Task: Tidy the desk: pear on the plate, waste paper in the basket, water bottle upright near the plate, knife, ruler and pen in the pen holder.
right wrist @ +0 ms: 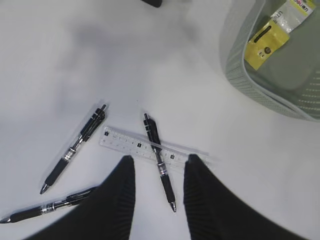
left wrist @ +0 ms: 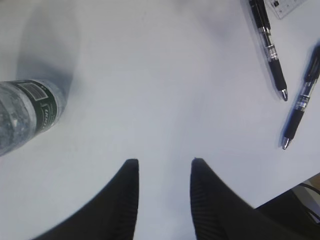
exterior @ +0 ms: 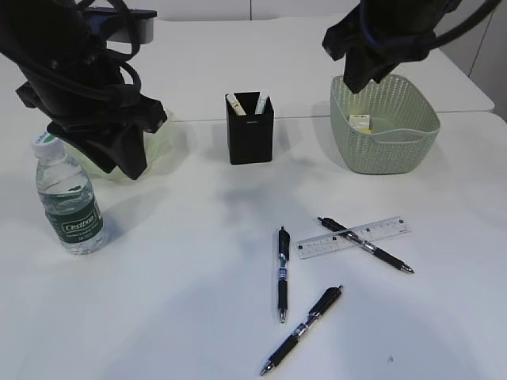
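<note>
Reading "Cestbon": water bottle (exterior: 70, 204) label

My left gripper (left wrist: 161, 167): raised, fingers parted, apparently empty. My right gripper (right wrist: 159, 164): raised, fingers parted, empty.

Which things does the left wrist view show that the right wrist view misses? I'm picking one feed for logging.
Only the left wrist view shows the water bottle. Only the right wrist view shows the basket with waste paper inside, a third pen, the ruler nearly whole with a pen across it, and a corner of the pen holder. Both show the desk, two pens and an open pincer.
</note>
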You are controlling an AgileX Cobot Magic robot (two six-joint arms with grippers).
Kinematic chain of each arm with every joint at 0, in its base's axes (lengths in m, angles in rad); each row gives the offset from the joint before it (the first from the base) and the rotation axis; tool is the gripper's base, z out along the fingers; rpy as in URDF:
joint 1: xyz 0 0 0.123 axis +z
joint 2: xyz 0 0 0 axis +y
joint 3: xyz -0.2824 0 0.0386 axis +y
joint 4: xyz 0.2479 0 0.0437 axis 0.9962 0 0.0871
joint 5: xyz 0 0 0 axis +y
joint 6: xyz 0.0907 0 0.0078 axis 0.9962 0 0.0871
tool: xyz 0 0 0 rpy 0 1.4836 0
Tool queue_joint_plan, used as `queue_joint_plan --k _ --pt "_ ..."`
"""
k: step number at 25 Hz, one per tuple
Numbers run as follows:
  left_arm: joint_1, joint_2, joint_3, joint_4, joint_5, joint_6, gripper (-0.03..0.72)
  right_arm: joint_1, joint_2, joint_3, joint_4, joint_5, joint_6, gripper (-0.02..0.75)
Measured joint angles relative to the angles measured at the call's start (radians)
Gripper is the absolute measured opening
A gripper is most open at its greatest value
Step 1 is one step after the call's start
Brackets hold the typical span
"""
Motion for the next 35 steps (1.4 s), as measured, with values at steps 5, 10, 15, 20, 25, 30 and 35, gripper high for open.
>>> queue_joint_plan --k 5,10,15,20,25,30,35 --pt "0.0 0.0 0.0 -0.009 0.003 0.013 0.239 0.0 -0.062 0.052 -0.028 0.0 0.0 0.28" --pt "0.0 0.0 0.0 -0.029 0.006 0.03 0.239 0.0 -0.142 0.18 -0.056 0.0 0.0 0.28" --pt "0.0 -0.002 0.0 -0.036 0.008 0.044 0.239 0.0 -0.185 0.271 -0.06 0.0 0.0 0.28" --pt "0.0 -0.029 0.0 -0.037 0.008 0.054 0.239 0.0 -0.216 0.325 -0.062 0.0 0.0 0.28" --pt "0.0 -0.07 0.0 -0.037 0.012 0.063 0.239 0.0 -0.231 0.342 -0.062 -0.002 0.0 0.279" --pt "0.0 -0.145 0.0 -0.037 0.016 0.067 0.239 0.0 -0.231 0.342 -0.062 -0.002 0.0 0.28" --pt "0.0 -0.233 0.071 -0.034 0.016 0.077 0.239 0.0 -0.231 0.342 -0.062 -0.002 0.0 0.28"
